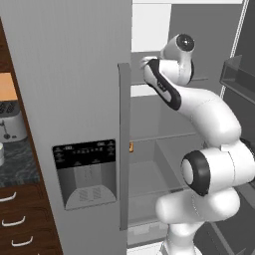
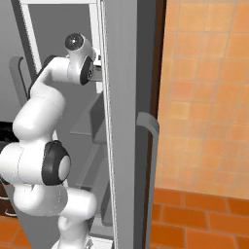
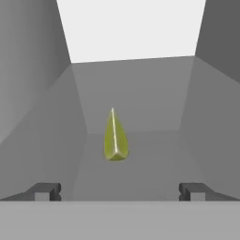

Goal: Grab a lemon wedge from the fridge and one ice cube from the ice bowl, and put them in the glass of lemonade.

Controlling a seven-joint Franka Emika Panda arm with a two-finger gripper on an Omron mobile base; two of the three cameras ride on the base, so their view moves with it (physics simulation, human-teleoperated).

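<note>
The lemon wedge point(image 3: 115, 138), a small yellow-green piece, lies on a grey shelf inside the fridge point(image 1: 69, 89), straight ahead of my gripper point(image 3: 120, 191) and a short way beyond it. Both dark fingertips point(image 3: 44, 191) stand far apart, open, with nothing between them. The fridge's right door point(image 2: 121, 121) is swung open, and my arm point(image 1: 199, 109) reaches into the upper part of that compartment. Neither the ice bowl nor the glass of lemonade is in view.
The fridge's left door, with its black dispenser panel point(image 1: 85, 172) and long handle point(image 1: 124, 144), stays closed. A small orange item point(image 1: 131, 146) sits on a lower shelf. A silver toaster point(image 1: 11, 124) stands on the dark counter point(image 1: 20, 167) to the left, above wooden drawers.
</note>
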